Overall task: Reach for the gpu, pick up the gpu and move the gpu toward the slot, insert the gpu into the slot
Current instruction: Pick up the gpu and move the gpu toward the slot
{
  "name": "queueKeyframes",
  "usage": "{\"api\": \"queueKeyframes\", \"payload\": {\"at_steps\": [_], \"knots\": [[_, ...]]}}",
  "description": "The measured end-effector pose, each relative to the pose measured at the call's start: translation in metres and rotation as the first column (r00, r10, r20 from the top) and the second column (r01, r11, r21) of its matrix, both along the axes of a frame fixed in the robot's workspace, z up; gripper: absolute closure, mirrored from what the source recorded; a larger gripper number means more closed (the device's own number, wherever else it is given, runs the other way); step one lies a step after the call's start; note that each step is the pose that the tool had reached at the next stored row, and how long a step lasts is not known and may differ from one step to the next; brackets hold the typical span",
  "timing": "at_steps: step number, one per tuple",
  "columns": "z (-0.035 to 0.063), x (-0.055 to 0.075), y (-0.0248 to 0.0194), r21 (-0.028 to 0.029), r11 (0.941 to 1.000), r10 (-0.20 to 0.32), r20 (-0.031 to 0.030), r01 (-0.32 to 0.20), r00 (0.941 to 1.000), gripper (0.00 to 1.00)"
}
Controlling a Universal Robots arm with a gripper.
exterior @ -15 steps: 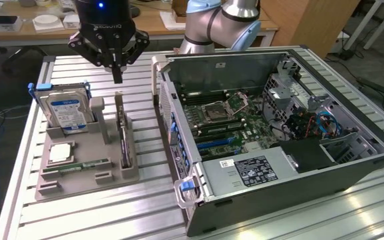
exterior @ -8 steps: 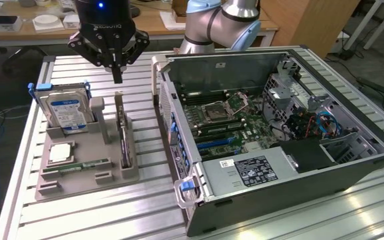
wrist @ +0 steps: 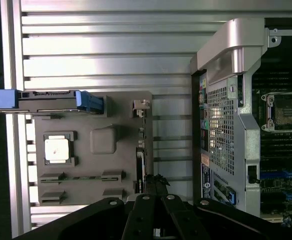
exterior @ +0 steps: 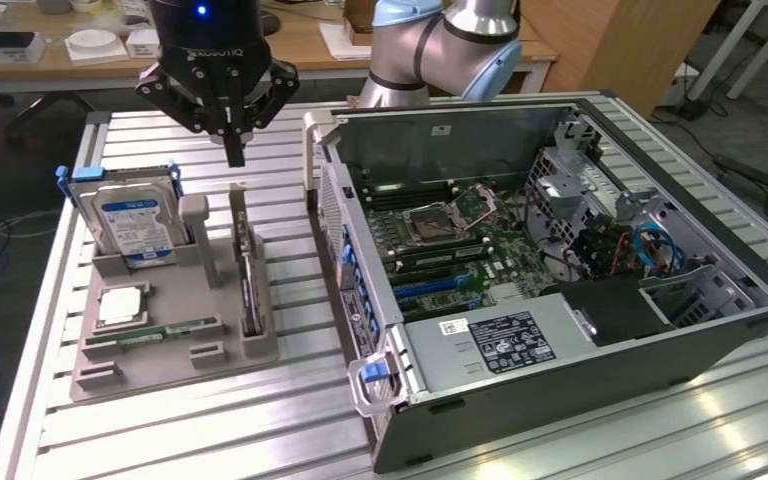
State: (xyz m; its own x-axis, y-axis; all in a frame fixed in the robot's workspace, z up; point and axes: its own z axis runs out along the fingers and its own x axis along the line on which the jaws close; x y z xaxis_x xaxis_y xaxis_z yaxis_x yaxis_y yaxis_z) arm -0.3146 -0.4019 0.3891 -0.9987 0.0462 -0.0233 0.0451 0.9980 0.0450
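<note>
In the exterior view, the black two-fingered gripper (exterior: 235, 157) hangs point-down over the slatted aluminium table (exterior: 157, 420), its jaws pressed together on nothing. It hovers just above one end of the gpu (exterior: 244, 275), apart from it. The gpu is a thin dark circuit card with a silvery edge, standing on its long edge in a groove of the grey plastic parts holder (exterior: 157, 378). Upright like this, its top edge is free for a pinch from above. A blue-labelled silver hard drive (exterior: 137, 222) stands in the same holder, toward the exterior view's left. On the exterior view's right the open black computer case (exterior: 598, 370) lies on its side, so the green motherboard (exterior: 491, 240) and its blue slots (exterior: 427, 287) face upward, probably so that a card can go straight down.

In the wrist view, the gripper (wrist: 156, 182) looks down along the gpu (wrist: 140, 162), seen edge-on as a narrow dark strip in the holder (wrist: 121, 107). The closed tips are near one end of it.
</note>
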Motion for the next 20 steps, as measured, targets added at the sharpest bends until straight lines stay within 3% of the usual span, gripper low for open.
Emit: {"api": "queueKeyframes", "payload": {"at_steps": [4, 7, 9, 11, 12, 16, 20], "knots": [[0.0, 0.0, 0.0, 0.0, 1.0, 0.0, 0.0, 0.0, 1.0, 0.77], [0.0, 0.0, -0.0004, -0.0001, 1.0, 0.0, -0.0001, 0.0, 1.0, 0.59], [0.0, 0.0, -0.0006, 0.0, 1.0, 0.0, 0.0, 0.0, 1.0, 0.59], [0.0, 0.0, -0.001, -0.0001, 1.0, 0.0, 0.0, 0.0, 1.0, 0.47], [0.0, 0.0, -0.0013, -0.0001, 1.0, 0.001, -0.0001, -0.001, 1.0, 0.47], [0.0, 0.0, -0.0016, -0.0001, 1.0, 0.001, 0.0, -0.001, 1.0, 0.29], [0.0, 0.0, -0.0016, -0.0001, 1.0, 0.001, 0.0, -0.001, 1.0, 0.29]]}}
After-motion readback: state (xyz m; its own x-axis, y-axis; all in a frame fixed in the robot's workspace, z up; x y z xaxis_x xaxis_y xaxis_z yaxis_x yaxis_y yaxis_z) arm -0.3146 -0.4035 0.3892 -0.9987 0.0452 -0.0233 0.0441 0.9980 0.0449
